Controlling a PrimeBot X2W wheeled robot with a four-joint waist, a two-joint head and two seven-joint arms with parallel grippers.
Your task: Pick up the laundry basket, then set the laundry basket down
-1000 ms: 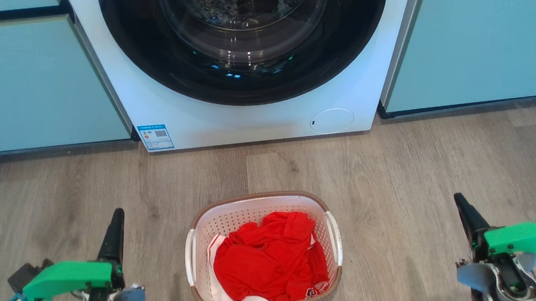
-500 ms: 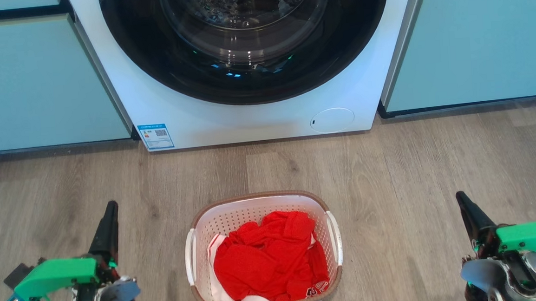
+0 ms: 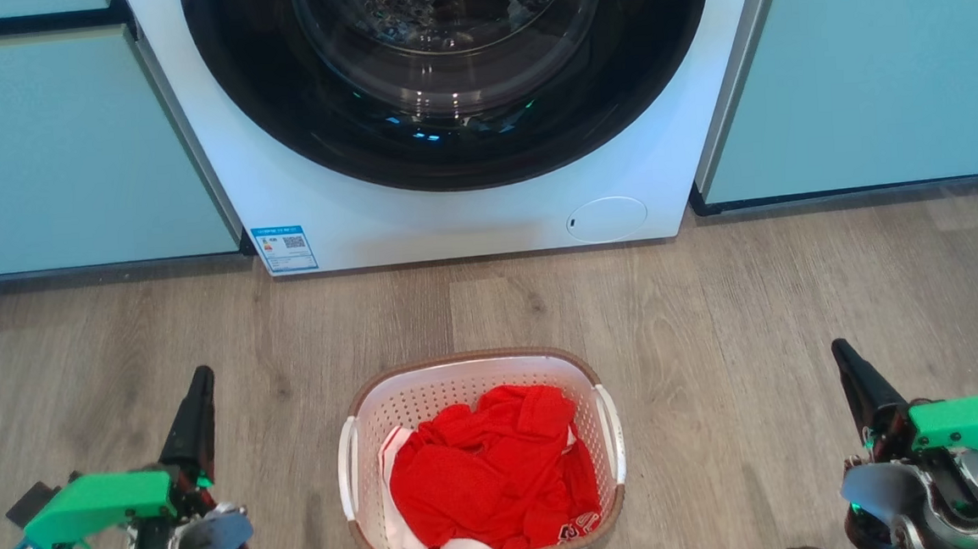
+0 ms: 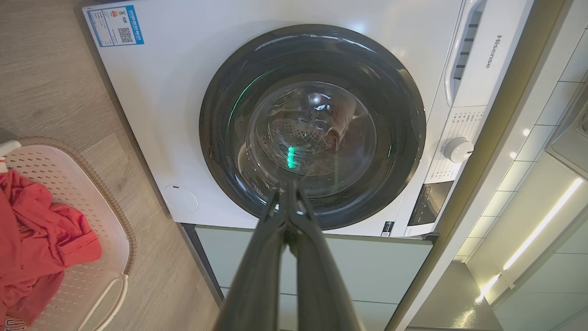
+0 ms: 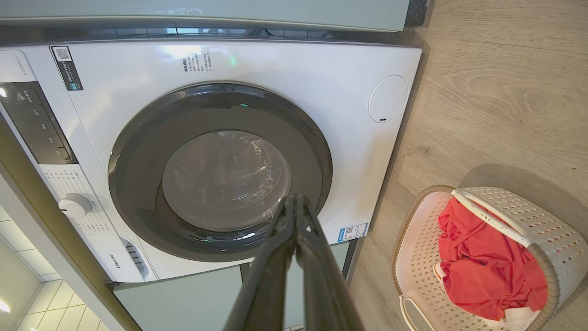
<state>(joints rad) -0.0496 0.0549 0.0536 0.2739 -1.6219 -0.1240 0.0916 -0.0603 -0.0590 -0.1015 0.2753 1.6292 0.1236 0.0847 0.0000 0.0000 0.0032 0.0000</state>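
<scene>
As I look down from the head camera, the laundry basket [image 3: 416, 402] stands upright on the wood-look floor [image 3: 713, 320], centred before the washing machine [image 3: 452, 221] and apart from its front panel. It holds crumpled red clothing [image 3: 484, 470] over something white, and its two white handles sit along the left and right sides of the brown rim. The left gripper [image 3: 198, 384] hangs to the basket's left and the right gripper [image 3: 842, 353] to its right — each well apart from the nearer handle, fingers pointing toward the machine. In both wrist views the long dark fingers meet at their tips — I read both grippers as closed, with nothing between them.
</scene>
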